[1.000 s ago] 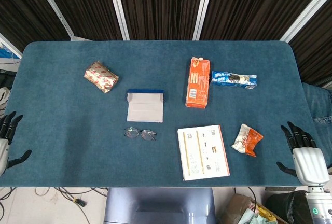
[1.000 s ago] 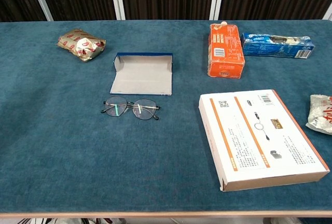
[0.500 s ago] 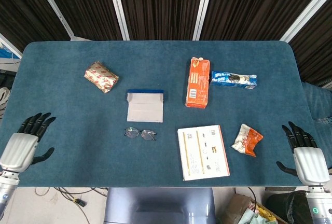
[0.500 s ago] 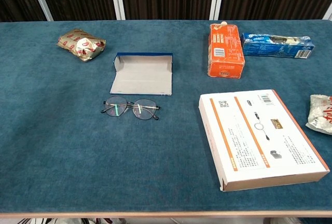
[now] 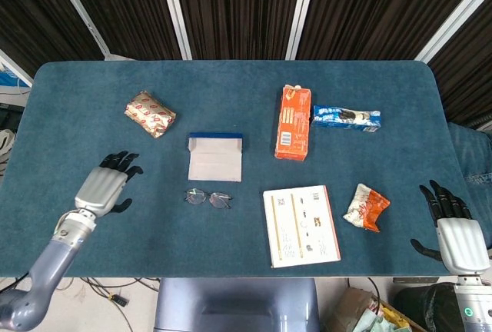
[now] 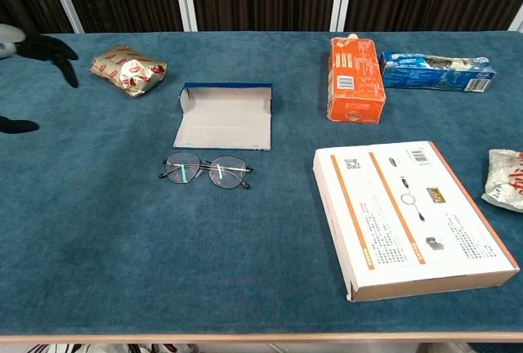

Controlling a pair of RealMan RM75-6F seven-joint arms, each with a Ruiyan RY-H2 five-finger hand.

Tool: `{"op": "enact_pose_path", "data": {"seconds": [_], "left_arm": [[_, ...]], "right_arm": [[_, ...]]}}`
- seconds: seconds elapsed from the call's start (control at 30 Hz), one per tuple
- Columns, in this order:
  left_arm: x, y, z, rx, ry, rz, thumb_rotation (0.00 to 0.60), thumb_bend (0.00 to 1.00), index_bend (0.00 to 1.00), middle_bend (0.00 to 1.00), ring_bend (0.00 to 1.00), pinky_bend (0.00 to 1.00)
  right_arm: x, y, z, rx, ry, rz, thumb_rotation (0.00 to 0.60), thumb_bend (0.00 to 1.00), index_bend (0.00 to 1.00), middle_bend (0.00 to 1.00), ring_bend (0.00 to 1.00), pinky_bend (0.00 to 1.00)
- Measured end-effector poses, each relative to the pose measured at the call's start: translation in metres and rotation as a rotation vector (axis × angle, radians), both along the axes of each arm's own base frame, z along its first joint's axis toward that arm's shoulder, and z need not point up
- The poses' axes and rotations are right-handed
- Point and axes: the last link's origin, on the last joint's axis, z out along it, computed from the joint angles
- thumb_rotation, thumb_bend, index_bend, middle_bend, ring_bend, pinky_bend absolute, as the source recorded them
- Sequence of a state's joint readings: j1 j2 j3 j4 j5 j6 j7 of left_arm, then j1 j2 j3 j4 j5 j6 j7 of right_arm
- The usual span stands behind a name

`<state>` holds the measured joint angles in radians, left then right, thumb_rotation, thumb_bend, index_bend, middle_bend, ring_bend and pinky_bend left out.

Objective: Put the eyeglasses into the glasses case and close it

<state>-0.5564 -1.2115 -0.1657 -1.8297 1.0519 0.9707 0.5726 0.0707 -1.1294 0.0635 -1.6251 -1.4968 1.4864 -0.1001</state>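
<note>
The eyeglasses (image 5: pixel 207 198) (image 6: pixel 205 171) lie folded on the blue table, just in front of the glasses case (image 5: pixel 215 157) (image 6: pixel 223 116). The case lies open, its pale inside up and its blue lid edge at the far side. My left hand (image 5: pixel 104 188) hovers over the table to the left of the eyeglasses, fingers spread and empty; its dark fingertips (image 6: pixel 57 52) show at the chest view's left edge. My right hand (image 5: pixel 453 232) stays off the table's right front corner, fingers apart, holding nothing.
A gold snack packet (image 5: pixel 151 114) lies at the far left. An orange carton (image 5: pixel 293 132) and a blue wrapped bar (image 5: pixel 346 117) sit at the back right. A white flat box (image 5: pixel 301 225) and a crumpled orange-white packet (image 5: pixel 366 207) lie at the front right.
My left hand has swung from beyond the table's left edge in over the table toward the eyeglasses. The right hand has barely shifted. Eyeglasses and case have not moved.
</note>
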Motion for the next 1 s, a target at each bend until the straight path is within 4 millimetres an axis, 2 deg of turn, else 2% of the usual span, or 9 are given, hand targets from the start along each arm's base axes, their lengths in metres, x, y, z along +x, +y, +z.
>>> {"op": "enact_pose_path", "data": {"seconds": [0.07, 0.2, 0.4, 0.7, 1.0], "left_arm": [[0.012, 0.007, -0.016, -0.014, 0.000, -0.003, 0.600, 0.35, 0.29, 0.09, 0.03, 0.10], [0.034, 0.020, -0.051, -0.041, 0.004, -0.006, 0.600, 0.36, 0.32, 0.09, 0.03, 0.10], [0.058, 0.030, -0.089, -0.071, -0.001, -0.012, 0.600, 0.35, 0.38, 0.09, 0.03, 0.10], [0.077, 0.031, -0.120, -0.085, 0.009, -0.022, 0.600, 0.30, 0.41, 0.10, 0.03, 0.09], [0.085, 0.029, -0.144, -0.093, 0.001, -0.017, 0.600, 0.30, 0.45, 0.12, 0.03, 0.09]], "right_arm": [[0.000, 0.000, 0.000, -0.001, 0.000, -0.002, 0.600, 0.20, 0.06, 0.03, 0.10, 0.16], [-0.001, 0.000, 0.000, 0.000, 0.005, -0.005, 0.600, 0.20, 0.06, 0.03, 0.10, 0.16], [-0.001, -0.001, 0.001, 0.000, 0.003, -0.013, 0.600, 0.20, 0.06, 0.03, 0.10, 0.16], [-0.002, -0.002, 0.002, 0.000, 0.001, -0.015, 0.600, 0.20, 0.06, 0.03, 0.10, 0.16], [-0.002, -0.002, 0.002, 0.000, 0.001, -0.017, 0.600, 0.20, 0.06, 0.03, 0.10, 0.16]]}}
